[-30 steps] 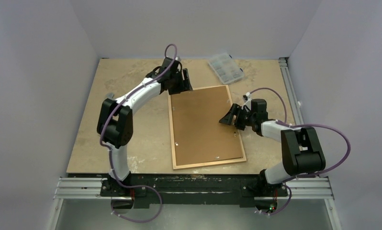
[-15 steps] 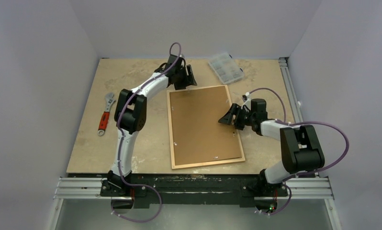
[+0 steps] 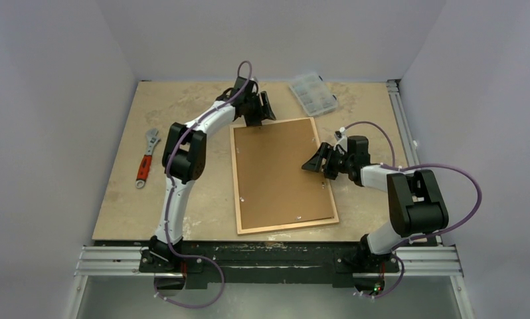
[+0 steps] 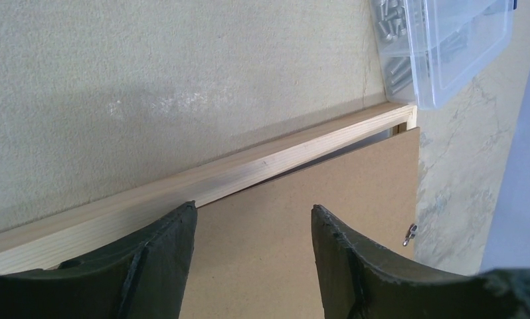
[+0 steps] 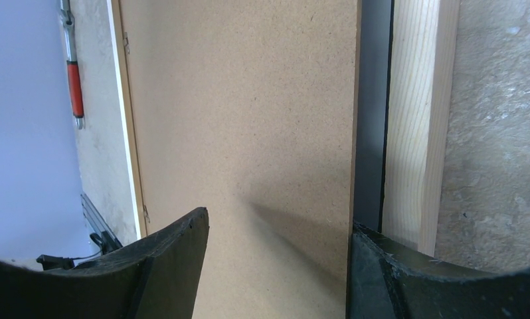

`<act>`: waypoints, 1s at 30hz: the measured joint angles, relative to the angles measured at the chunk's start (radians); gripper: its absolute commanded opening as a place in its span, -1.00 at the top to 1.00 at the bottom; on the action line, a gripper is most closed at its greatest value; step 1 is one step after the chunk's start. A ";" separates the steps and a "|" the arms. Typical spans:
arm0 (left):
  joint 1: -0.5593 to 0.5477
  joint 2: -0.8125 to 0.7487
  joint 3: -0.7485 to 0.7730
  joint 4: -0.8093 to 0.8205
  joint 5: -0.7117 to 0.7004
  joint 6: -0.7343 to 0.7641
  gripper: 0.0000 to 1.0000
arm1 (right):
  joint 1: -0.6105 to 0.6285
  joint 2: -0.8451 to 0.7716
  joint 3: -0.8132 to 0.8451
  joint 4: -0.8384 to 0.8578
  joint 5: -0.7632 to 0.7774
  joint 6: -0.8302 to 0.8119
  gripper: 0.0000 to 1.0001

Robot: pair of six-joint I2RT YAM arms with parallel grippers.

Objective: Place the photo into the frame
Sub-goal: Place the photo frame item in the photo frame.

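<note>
Frame [image 3: 286,226] lies face down on the counter [image 3: 182,100], brown backing board [image 3: 279,173] in it, photo not in view; I judge the released right claw [image 3: 310,163] should pinch only the board edge at the dark gap, while the released left claw [image 3: 267,111] steadies the far rail.

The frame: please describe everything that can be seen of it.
The frame is a large rectangle of thin, light wood. It lies flat on the table, back up, with the brown backing board inside it; a dark gap shows along its right rail. The open left gripper is at its far rail, the open right gripper at its right rail.
</note>
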 measured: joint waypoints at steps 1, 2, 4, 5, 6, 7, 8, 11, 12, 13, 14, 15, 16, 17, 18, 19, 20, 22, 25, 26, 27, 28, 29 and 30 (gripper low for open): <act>0.000 0.001 0.000 0.001 0.006 0.000 -0.23 | 0.000 0.000 0.000 0.000 0.000 0.000 -0.30; 0.000 0.002 0.000 0.002 0.010 0.000 -0.23 | 0.000 0.000 0.000 0.000 0.000 0.000 -0.30; 0.000 0.002 0.000 0.000 0.019 0.000 -0.23 | 0.000 0.000 0.000 0.000 0.000 0.000 -0.30; -0.001 0.002 -0.001 -0.006 0.024 0.000 -0.23 | 0.000 0.000 0.000 0.000 0.000 0.000 -0.30; -0.002 0.002 -0.004 -0.008 0.028 0.001 -0.23 | 0.000 0.000 0.000 0.000 0.000 -0.001 -0.29; -0.002 0.001 -0.010 -0.005 0.030 0.002 -0.24 | 0.000 0.000 0.000 0.000 0.000 -0.001 -0.29; -0.002 -0.002 -0.014 0.000 0.032 0.002 -0.25 | 0.000 0.000 0.000 0.000 0.000 -0.002 -0.29; -0.002 -0.024 -0.051 0.014 0.032 0.002 -0.32 | 0.000 0.000 0.000 0.000 0.000 -0.002 -0.28; -0.002 -0.038 -0.070 0.016 0.032 0.002 -0.33 | 0.000 0.000 0.000 0.000 0.000 -0.003 -0.28; -0.002 -0.053 -0.090 0.015 0.025 0.003 -0.34 | 0.000 0.000 0.000 0.000 0.001 -0.003 -0.27; -0.002 -0.069 -0.110 0.011 0.020 0.003 -0.34 | 0.000 0.000 0.000 0.000 0.000 -0.004 -0.27; -0.002 -0.082 -0.126 0.006 0.013 0.003 -0.34 | 0.000 0.000 0.000 0.000 0.000 -0.005 -0.27; 0.000 -0.089 -0.135 0.002 0.008 0.003 -0.34 | 0.000 0.000 0.000 0.000 0.001 -0.006 -0.27; 0.002 -0.094 -0.141 0.002 0.004 0.003 -0.34 | 0.000 0.000 0.000 0.000 0.000 -0.006 -0.27; 0.005 -0.095 -0.143 0.000 0.003 0.003 -0.34 | 0.000 0.000 0.000 -0.001 0.001 -0.008 -0.26; 0.008 -0.096 -0.146 0.000 -0.002 0.003 -0.34 | 0.000 0.000 0.000 -0.001 0.001 -0.009 -0.26; 0.012 -0.096 -0.147 -0.001 -0.009 0.003 -0.34 | 0.000 0.000 0.000 -0.001 0.001 -0.010 -0.26; 0.019 -0.096 -0.149 -0.006 -0.023 0.002 -0.34 | 0.000 0.000 -0.001 -0.001 0.001 -0.013 -0.25; 0.024 -0.096 -0.148 -0.006 -0.043 0.002 -0.34 | 0.000 -0.001 -0.001 -0.001 0.000 -0.017 -0.24; 0.024 -0.096 -0.147 -0.008 -0.048 0.002 -0.34 | 0.000 -0.001 -0.001 -0.001 0.000 -0.018 -0.23; 0.024 -0.096 -0.144 -0.013 -0.053 0.002 -0.34 | 0.000 -0.001 -0.002 0.000 0.000 -0.021 -0.22; 0.024 -0.095 -0.139 -0.017 -0.059 0.002 -0.34 | 0.000 -0.002 -0.003 0.000 0.000 -0.023 -0.21; 0.023 -0.093 -0.134 -0.021 -0.064 0.002 -0.34 | 0.000 -0.003 -0.005 0.002 0.000 -0.027 -0.21; 0.023 -0.090 -0.127 -0.024 -0.070 0.001 -0.34 | 0.000 -0.005 -0.006 0.004 0.000 -0.029 -0.20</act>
